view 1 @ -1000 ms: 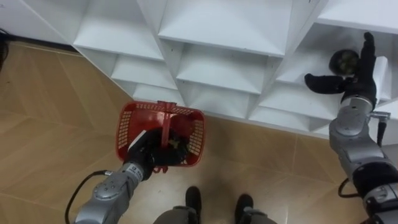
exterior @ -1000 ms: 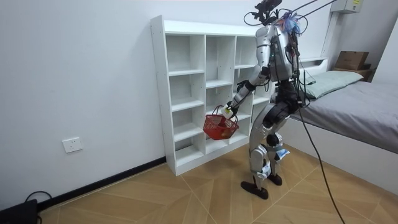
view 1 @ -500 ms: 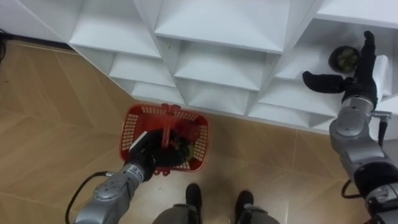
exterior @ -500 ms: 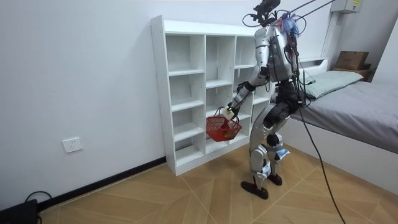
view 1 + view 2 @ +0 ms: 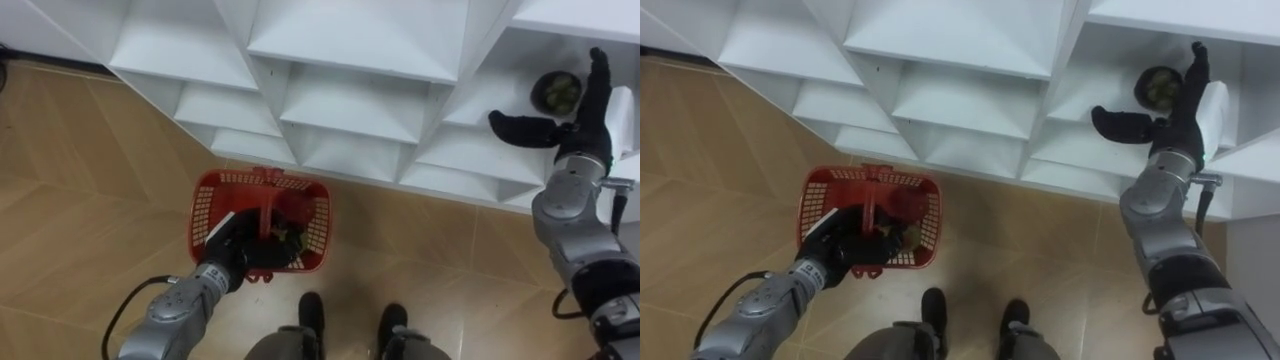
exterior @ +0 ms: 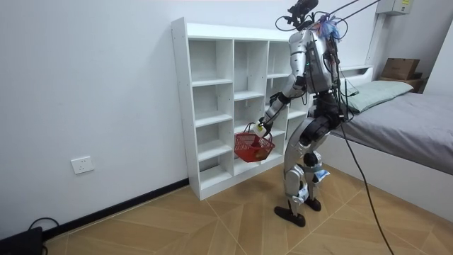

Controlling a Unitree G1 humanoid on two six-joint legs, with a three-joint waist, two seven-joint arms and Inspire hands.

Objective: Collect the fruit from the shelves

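Robot stands close up to the white shelf unit (image 5: 350,50), facing it. Right hand (image 5: 578,135) is up inside a cubby at approx 2 o'clock in the eye view, fingers straight, thumb spread wide, holding nothing. A dark round fruit (image 5: 556,92) sits in that cubby at about 11 o'clock from the palm, btw thumb & fingers and just beside the fingers; can't tell if it touches them. Left hand (image 5: 240,250), at 7 o'clock, is curled round the handle of the red basket (image 5: 203,210), which hangs over the floor w/ a red fruit (image 5: 292,205) & some darker pieces in it.

Prob. step: close on the dark fruit, then bring it to the basket.

Risks, as I judge them:
- Fruit is round, so a nudge from straight fingers could roll it toward 12 o'clock, deeper in, or off the shelf edge.
- Closing too early means a shallow pinch, and it slips out.
- Cubby walls are near the hand, so clipping one on the way out could knock the fruit loose.
- Basket is well apart, at approx 8 o'clock from the fruit, and hangs from one hand. If it swings or tilts, the drop misses or the contents spill.
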